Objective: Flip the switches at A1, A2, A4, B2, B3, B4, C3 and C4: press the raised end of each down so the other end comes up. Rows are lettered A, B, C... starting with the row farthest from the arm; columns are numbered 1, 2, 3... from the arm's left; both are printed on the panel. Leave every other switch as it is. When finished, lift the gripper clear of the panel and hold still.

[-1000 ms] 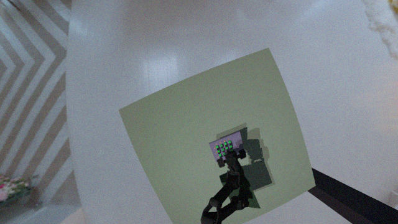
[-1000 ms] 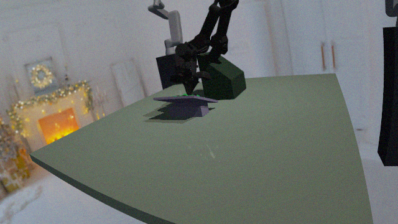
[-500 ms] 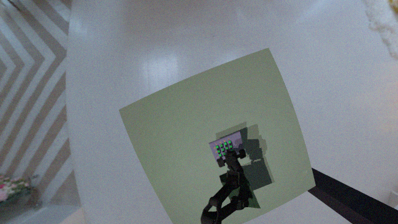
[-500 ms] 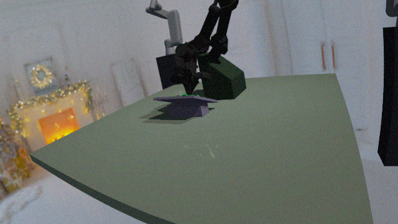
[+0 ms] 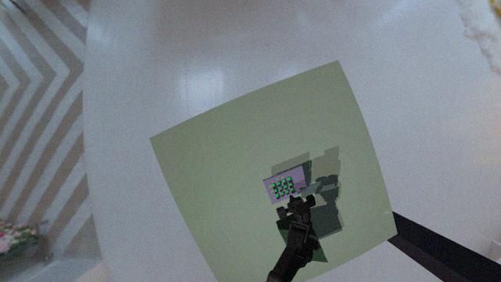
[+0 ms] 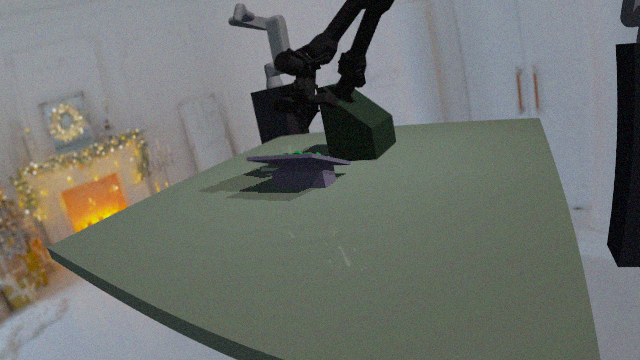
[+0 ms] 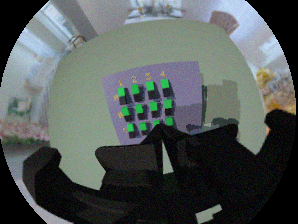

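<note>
The purple panel stands on a raised block. It carries green and black rocker switches in three rows, A to C, and columns 1 to 4. In the wrist view, switches A1, A2, A4, B2, B3 and B4 show fully. C3 and C4 are partly hidden by the fingertips. Which ends are raised is too small to tell surely. My gripper is shut and empty, above the panel's arm-side edge, not touching it.
A dark green block stands on the table behind the panel, near the arm's base side. Shadows of the arm and panel fall beside the panel. A black post stands beyond the table's edge.
</note>
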You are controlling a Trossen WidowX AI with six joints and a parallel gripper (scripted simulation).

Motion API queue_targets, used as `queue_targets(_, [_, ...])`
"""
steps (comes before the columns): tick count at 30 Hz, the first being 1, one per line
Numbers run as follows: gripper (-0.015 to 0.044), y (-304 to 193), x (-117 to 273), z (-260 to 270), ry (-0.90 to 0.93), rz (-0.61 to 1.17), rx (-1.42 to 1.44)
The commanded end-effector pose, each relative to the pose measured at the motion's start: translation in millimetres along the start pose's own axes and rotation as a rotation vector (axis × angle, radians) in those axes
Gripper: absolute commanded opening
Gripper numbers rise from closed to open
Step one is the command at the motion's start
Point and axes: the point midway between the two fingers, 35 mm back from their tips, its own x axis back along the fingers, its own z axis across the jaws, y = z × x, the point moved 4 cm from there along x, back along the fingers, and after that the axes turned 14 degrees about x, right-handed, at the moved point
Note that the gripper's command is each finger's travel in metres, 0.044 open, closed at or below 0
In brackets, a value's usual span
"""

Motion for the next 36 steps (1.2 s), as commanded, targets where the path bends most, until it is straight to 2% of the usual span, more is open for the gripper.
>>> queue_targets(1, [0.0, 4, 3, -10, 0.004, 0.003, 0.003])
queue_targets(7, [0.0, 10, 1, -31, 0.004, 0.003, 0.004])
queue_targets(12, [0.0, 12, -32, -31, 0.012, 0.026, 0.004])
queue_targets(36, [0.0, 12, -56, -30, 0.013, 0.026, 0.004])
